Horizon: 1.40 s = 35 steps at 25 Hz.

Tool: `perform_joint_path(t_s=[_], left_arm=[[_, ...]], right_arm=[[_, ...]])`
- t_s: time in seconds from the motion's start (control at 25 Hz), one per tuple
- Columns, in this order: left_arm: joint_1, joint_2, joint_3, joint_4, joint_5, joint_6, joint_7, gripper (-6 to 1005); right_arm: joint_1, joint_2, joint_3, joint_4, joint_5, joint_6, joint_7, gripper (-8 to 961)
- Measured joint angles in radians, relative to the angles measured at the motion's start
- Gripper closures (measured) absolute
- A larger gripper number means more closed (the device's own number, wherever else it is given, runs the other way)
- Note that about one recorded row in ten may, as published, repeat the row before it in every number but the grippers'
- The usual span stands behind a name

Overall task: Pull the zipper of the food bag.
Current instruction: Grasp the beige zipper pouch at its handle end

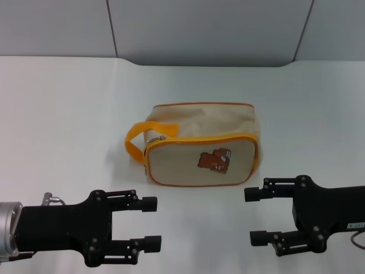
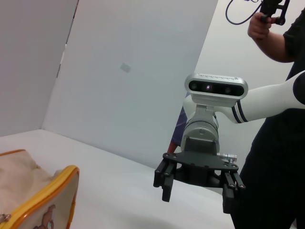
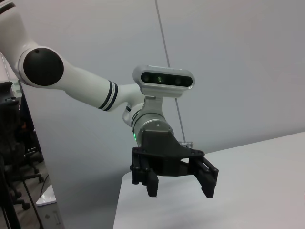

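The beige food bag (image 1: 199,145) with orange piping lies on the white table (image 1: 68,114), its bear print facing me. Its orange strap loop (image 1: 134,142) hangs at the left end. The silver zipper tab (image 1: 155,138) sits at the left end of the top, beside the loop. My left gripper (image 1: 153,224) is open, in front of and left of the bag, not touching it. My right gripper (image 1: 255,216) is open, in front of the bag's right end, apart from it. A bag corner (image 2: 40,200) shows in the left wrist view.
Grey wall panels (image 1: 199,28) stand behind the table's far edge. The left wrist view shows my right gripper (image 2: 196,198) and a person in black (image 2: 276,157) beside the table. The right wrist view shows my left gripper (image 3: 180,191).
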Motion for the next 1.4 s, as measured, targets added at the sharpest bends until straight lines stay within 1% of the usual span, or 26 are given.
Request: perform_joint_path(t_s=[0.56, 0.72, 0.8, 0.84, 0.88, 0.92, 0.96, 1.0, 1.04, 1.08, 1.12, 1.16, 1.2, 1.24, 1.28, 1.4], left_arm=[[-0.003, 0.003, 0.002, 0.000, 0.000, 0.004, -0.001, 297], [0.002, 0.001, -0.011, 0.000, -0.001, -0.008, 0.005, 304], [0.008, -0.004, -0.041, 0.000, -0.004, -0.041, 0.017, 307], [0.018, -0.015, -0.102, 0.000, -0.005, -0.106, 0.032, 309], [0.018, -0.015, -0.102, 0.000, -0.005, -0.106, 0.032, 311], [0.024, -0.024, -0.132, 0.000, -0.005, -0.148, 0.038, 312], [0.029, -0.039, -0.169, 0.000, -0.006, -0.232, 0.053, 314], [0.029, -0.039, -0.169, 0.000, -0.006, -0.232, 0.053, 316], [0.028, -0.050, -0.175, -0.001, -0.006, -0.300, 0.069, 318], [0.024, -0.056, -0.171, -0.007, -0.005, -0.335, 0.078, 319], [0.017, -0.058, -0.169, -0.018, -0.005, -0.355, 0.085, 321], [0.003, -0.060, -0.166, -0.040, -0.005, -0.378, 0.095, 323], [0.003, -0.060, -0.166, -0.040, -0.005, -0.378, 0.095, 324], [-0.025, -0.059, -0.169, -0.088, -0.005, -0.415, 0.110, 326], [-0.025, -0.059, -0.169, -0.088, -0.005, -0.415, 0.110, 328], [-0.057, -0.060, -0.175, -0.130, -0.006, -0.468, 0.121, 333]], right_arm=[[-0.008, 0.002, 0.004, 0.002, 0.000, -0.008, 0.000, 210], [-0.011, 0.002, 0.005, 0.001, 0.000, -0.007, 0.000, 211], [-0.012, 0.002, 0.005, 0.002, 0.000, -0.005, 0.000, 211], [-0.014, 0.002, 0.006, 0.002, 0.000, -0.003, 0.000, 211], [-0.014, 0.002, 0.006, 0.002, 0.000, -0.003, 0.000, 211], [-0.015, 0.001, 0.006, 0.002, 0.000, -0.002, 0.000, 211], [-0.019, 0.000, 0.006, 0.002, 0.000, -0.001, 0.000, 211], [-0.019, 0.000, 0.006, 0.002, 0.000, -0.001, 0.000, 211], [-0.022, -0.002, 0.008, 0.001, 0.002, 0.000, 0.000, 211], [-0.023, -0.002, 0.008, 0.001, 0.003, 0.000, 0.000, 211], [-0.023, -0.002, 0.008, 0.001, 0.003, 0.000, 0.000, 211], [-0.023, -0.003, 0.010, 0.001, 0.003, 0.000, 0.000, 211], [-0.023, -0.003, 0.010, 0.001, 0.003, 0.000, 0.000, 211], [-0.024, -0.003, 0.014, 0.001, 0.003, 0.000, 0.000, 211], [-0.024, -0.003, 0.014, 0.001, 0.003, 0.000, 0.000, 211], [-0.026, -0.003, 0.021, 0.001, 0.003, 0.000, 0.000, 211]])
